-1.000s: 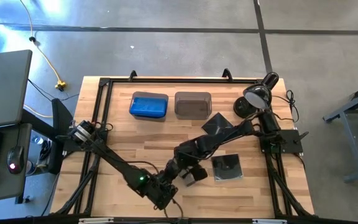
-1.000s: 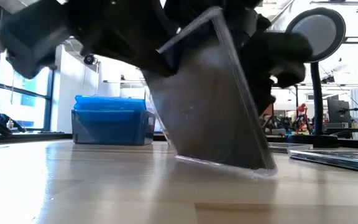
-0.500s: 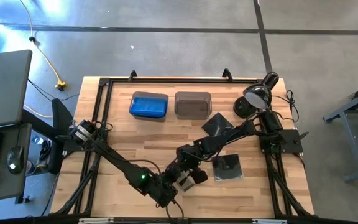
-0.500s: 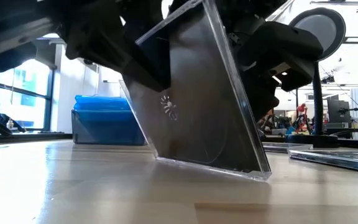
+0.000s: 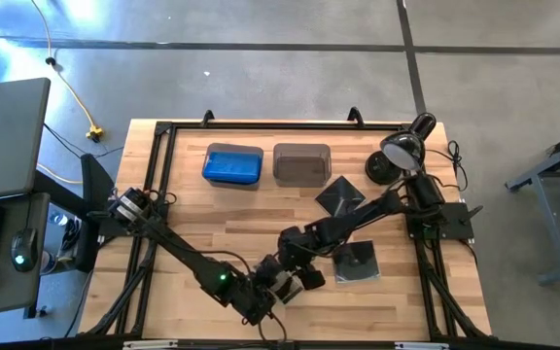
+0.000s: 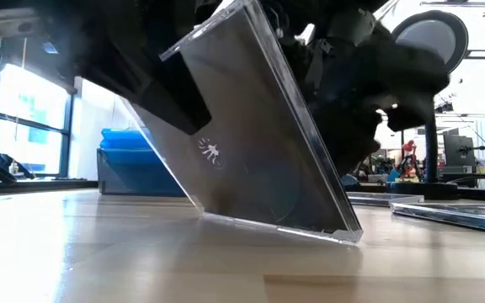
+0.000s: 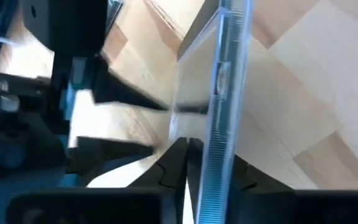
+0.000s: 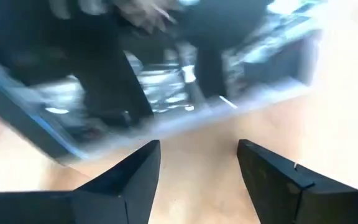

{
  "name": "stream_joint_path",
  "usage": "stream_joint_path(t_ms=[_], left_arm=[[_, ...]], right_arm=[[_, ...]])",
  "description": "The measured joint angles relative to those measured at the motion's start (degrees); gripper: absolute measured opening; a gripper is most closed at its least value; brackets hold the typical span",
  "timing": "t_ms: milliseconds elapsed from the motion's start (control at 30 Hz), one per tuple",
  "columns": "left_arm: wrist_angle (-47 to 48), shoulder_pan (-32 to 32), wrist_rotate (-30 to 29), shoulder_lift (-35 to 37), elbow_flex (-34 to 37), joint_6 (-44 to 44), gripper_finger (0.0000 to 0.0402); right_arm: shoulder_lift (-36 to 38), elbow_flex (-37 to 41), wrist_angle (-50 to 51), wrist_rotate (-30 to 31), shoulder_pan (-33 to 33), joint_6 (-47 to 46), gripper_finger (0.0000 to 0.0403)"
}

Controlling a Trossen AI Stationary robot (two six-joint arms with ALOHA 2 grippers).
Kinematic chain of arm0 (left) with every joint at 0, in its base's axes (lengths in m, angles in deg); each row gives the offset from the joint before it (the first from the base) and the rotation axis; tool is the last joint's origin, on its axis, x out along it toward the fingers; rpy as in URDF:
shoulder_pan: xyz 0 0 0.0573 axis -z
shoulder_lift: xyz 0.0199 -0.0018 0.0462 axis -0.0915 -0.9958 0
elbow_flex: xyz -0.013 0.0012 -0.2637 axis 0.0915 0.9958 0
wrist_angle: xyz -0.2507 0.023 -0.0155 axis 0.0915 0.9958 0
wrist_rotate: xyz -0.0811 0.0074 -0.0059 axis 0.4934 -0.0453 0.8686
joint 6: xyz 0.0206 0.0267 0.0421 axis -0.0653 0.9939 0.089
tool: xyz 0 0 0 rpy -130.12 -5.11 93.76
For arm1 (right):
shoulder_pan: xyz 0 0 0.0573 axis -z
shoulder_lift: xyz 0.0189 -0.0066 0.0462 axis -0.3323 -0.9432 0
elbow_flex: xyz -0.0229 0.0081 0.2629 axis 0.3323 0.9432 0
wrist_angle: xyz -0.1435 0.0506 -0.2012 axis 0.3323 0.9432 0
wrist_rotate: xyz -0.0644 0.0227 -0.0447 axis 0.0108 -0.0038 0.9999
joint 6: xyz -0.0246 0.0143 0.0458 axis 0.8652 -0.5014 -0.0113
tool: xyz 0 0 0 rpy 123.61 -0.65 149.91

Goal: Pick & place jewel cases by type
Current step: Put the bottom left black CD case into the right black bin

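A dark, glossy jewel case (image 6: 251, 160) stands tilted near the table's near edge, between both grippers (image 5: 285, 283). My left gripper (image 5: 266, 295) is shut on it; the left wrist view shows the case edge-on (image 7: 227, 93). My right gripper (image 8: 197, 155) is open just to the right of the case (image 5: 302, 271), with bare table between its fingers. Two more dark cases lie flat on the right half of the table (image 5: 342, 193) (image 5: 355, 262). The far-left bin (image 5: 232, 165) holds blue cases. My left gripper pinches the jewel case between its two fingers (image 7: 178, 163), one on each flat face, at its upper edge (image 7: 219, 158). The case is tilted, top leaning toward the left of the low view. Its lower edge (image 6: 276, 225) is down on the table.
A second, grey bin (image 5: 301, 163) stands beside the blue-filled one at the far edge. A desk lamp (image 5: 397, 156) sits at the far right corner. Bare wood lies to the left of the arms (image 5: 192, 219). A black frame (image 5: 160, 136) borders the table.
The held case has tipped further over, its top leaning more to the left in the low view. It has also shifted toward the near edge while its lower edge stayed at the table. Both grippers have moved slightly toward the near edge.
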Motion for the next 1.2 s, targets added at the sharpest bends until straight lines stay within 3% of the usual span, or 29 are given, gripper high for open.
stream_joint_path(t_ms=[167, 367, 700, 800, 1000, 1200], left_arm=[[1.31, -0.04, -0.89, 0.31, -0.13, -2.62, 0.0008], [1.45, -0.26, -3.3, 0.22, -0.19, -2.85, 0.0017], [3.15, -0.95, -20.71, 1.26, 0.26, 1.39, 0.002], [4.35, -3.42, -25.06, 2.03, -0.02, 4.25, 0.002], [3.92, -9.38, -25.28, 1.93, 0.0, 8.38, 0.002], [-4.78, -17.59, -30.01, 2.47, 0.0, 12.64, 0.002]], right_arm=[[4.7, 0.03, 2.79, 7.7, -0.12, -0.01, 0.0209], [10.04, 0.01, 12.44, 17.71, -2.12, -3.86, 0.0209], [20.77, -0.41, 22.56, 29.53, -9.39, -14.06, 0.0209], [24.23, -0.03, 24.12, 33.25, -12.3, -16.42, 0.0209], [32.46, -0.25, 25.07, 43.07, -18.37, -22.69, 0.0209], [36.66, -0.23, 24.97, 48.88, -23.36, -27.1, 0.0208]])
